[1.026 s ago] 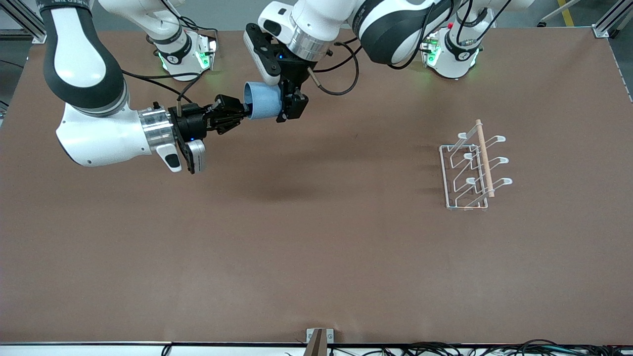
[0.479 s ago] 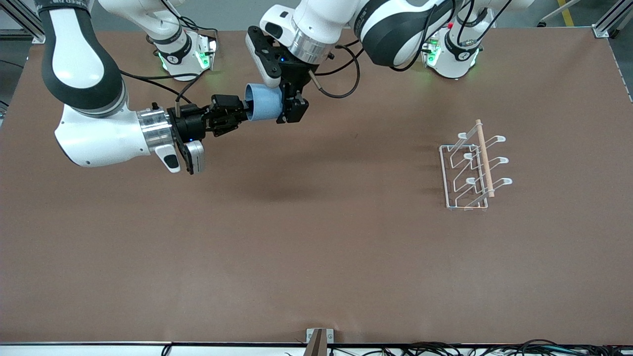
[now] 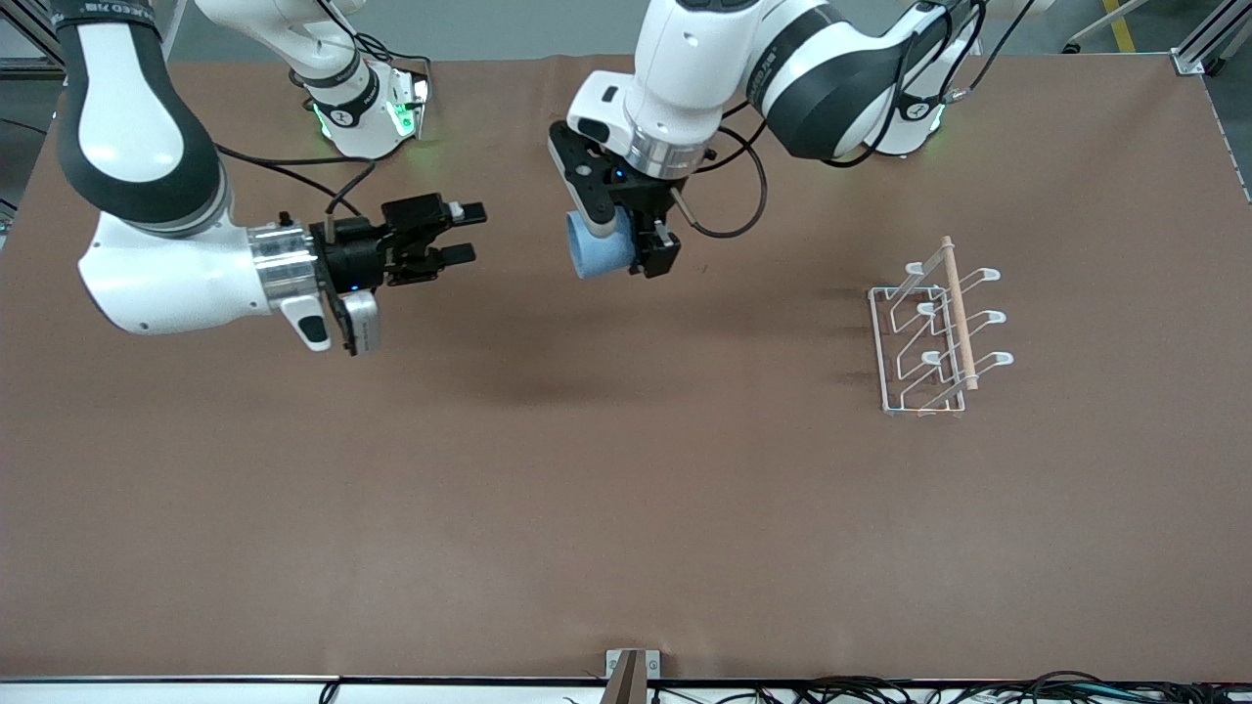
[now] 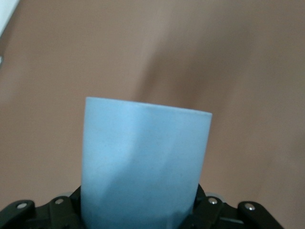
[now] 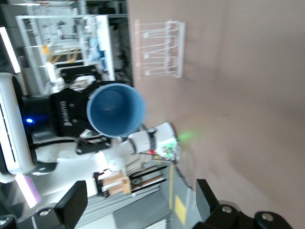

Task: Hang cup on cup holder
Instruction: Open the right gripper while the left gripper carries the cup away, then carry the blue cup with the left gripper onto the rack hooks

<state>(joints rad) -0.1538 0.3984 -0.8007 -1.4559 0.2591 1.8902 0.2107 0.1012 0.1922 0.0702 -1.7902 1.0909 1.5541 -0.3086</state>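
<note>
Brown table [image 3: 587,508]: left gripper [image 3: 626,242] clamps the cup [image 3: 599,256], well short of the cup holder [image 3: 929,332]; right gripper [image 3: 452,233] spread, empty; a tilted approach could miss a prong.

No text, label, brand, number or sign can be read anywhere except the brand name on the left gripper; small dark markings on the upper link of the right arm [image 3: 108,12] are illegible.

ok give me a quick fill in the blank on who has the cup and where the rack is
The light-blue cup is held by the ____ gripper.
The right gripper holds nothing; its fingers are ____.
The cup holder stands toward the ____ arm's end of the table.
Cups on the holder's prongs: ____.

Missing words: left; open; left; none
</note>
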